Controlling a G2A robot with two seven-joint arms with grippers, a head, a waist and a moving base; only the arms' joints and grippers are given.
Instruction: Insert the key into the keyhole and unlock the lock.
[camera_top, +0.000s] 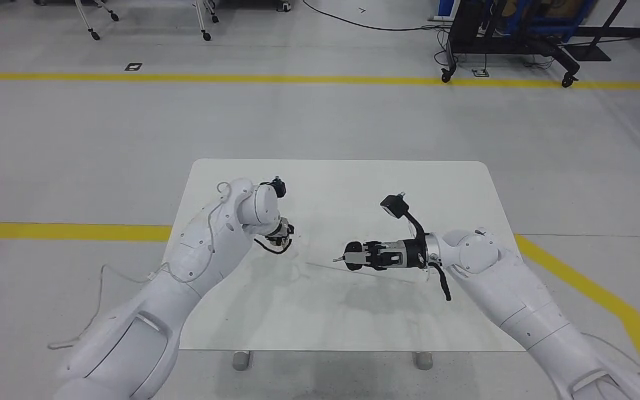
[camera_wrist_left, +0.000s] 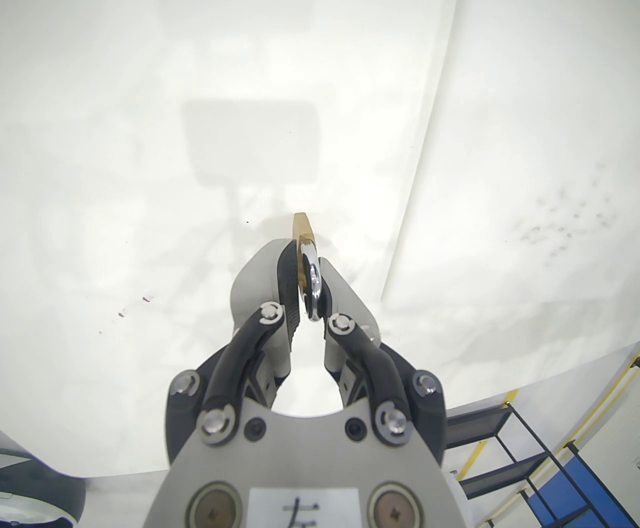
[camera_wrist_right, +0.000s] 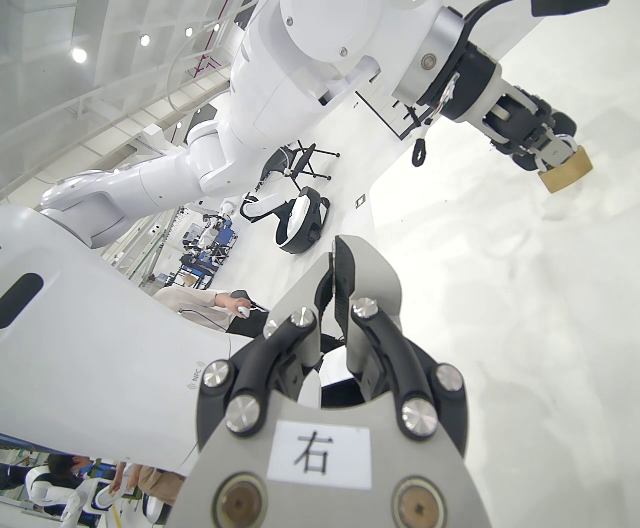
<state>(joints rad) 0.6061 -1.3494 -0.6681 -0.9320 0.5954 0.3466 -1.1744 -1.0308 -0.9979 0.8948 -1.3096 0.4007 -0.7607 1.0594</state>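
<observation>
Clamping the brass lock (camera_wrist_left: 300, 226) in the left gripper (camera_wrist_left: 304, 257), hanging over the white tabletop (camera_top: 330, 190) — at about 9 o'clock from the right gripper (camera_top: 350, 257). Holding the right gripper's fingers pressed together near the tabletop's middle, pointing toward the lock.

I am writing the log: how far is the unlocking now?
Done: the left gripper holds the lock. In hand: the right gripper, shut, faces the lock but is apart from it; whether it grips the key I cannot tell. Left: insert the key and turn it.
</observation>
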